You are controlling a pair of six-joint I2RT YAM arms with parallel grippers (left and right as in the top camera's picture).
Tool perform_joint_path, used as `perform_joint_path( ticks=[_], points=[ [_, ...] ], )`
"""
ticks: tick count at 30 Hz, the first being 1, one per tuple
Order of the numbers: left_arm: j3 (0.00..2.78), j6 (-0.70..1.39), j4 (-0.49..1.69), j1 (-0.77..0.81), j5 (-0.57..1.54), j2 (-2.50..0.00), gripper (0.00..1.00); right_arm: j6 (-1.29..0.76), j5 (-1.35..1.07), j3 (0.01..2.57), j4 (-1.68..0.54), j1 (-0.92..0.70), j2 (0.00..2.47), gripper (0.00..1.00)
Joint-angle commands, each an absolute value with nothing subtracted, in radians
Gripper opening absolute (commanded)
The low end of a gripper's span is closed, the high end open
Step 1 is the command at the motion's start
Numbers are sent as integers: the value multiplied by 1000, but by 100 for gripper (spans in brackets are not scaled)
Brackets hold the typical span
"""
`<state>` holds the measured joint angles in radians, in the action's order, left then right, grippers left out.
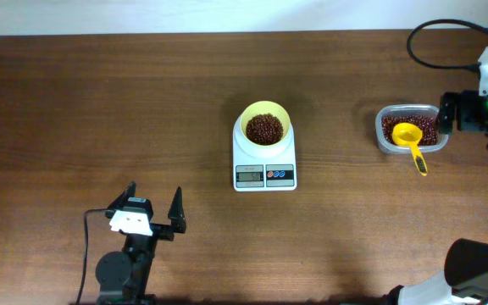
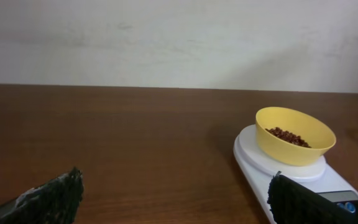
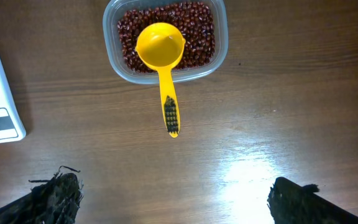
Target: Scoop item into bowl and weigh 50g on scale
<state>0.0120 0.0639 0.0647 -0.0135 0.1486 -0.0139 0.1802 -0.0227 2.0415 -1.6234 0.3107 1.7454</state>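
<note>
A white scale (image 1: 242, 158) sits mid-table with a pale-yellow bowl (image 1: 246, 119) on its platform. Dark reddish beans (image 1: 265, 129) lie in the bowl. The left wrist view shows the same bowl (image 2: 294, 152), beans (image 2: 288, 137) and scale (image 2: 253, 163) ahead to the right. My left gripper (image 1: 153, 200) stands open and empty near the front left, well apart from the scale; its fingers (image 2: 55, 199) frame bare wood. My right gripper (image 1: 441, 112) is open and empty just right of the bean tub. From its wrist camera the right gripper (image 3: 176, 199) hovers above bare table.
A clear rectangular tub (image 3: 219, 59) of beans (image 3: 197, 37) holds a yellow scoop (image 3: 160, 46), its handle hanging over the near rim. In the overhead view the tub (image 1: 383, 140) is right of the scale. A black cable (image 1: 447, 34) loops at the back right.
</note>
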Motion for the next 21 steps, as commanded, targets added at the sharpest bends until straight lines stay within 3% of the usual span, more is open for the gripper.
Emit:
perform_joint_path(
  ticks=[1,21],
  points=[
    [9,1,73,-18,138,-5,99,179,-14,2061,-1623,310,1723,99],
    [9,-85,78,-18,114,-5,98,179,-14,2061,-1623,310,1723,99]
  ],
)
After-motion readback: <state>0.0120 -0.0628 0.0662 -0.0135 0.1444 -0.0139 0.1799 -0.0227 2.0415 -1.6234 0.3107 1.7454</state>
